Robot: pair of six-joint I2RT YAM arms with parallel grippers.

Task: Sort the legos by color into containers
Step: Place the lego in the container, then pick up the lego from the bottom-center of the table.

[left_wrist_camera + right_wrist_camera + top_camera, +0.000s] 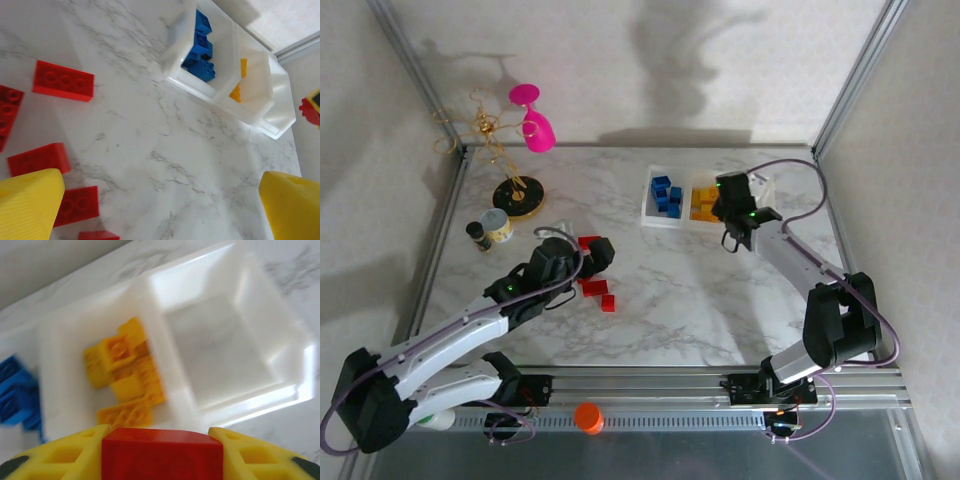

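Right gripper [162,463] clamped on a red brick [162,450], hanging over the near rim of the containers [240,407]. Left gripper [160,210] spread wide with nothing between its fingers, above loose red legos [63,80] lying left of centre on the table [700,300]. White marble pattern, grey veins; aluminium frame rails [850,90], pale walls. Pink goblet [535,120] and small tin [496,226] back left. Containers translucent white, joined in a row, back right: blue bricks [200,47] in one, yellow bricks [125,375] in the middle
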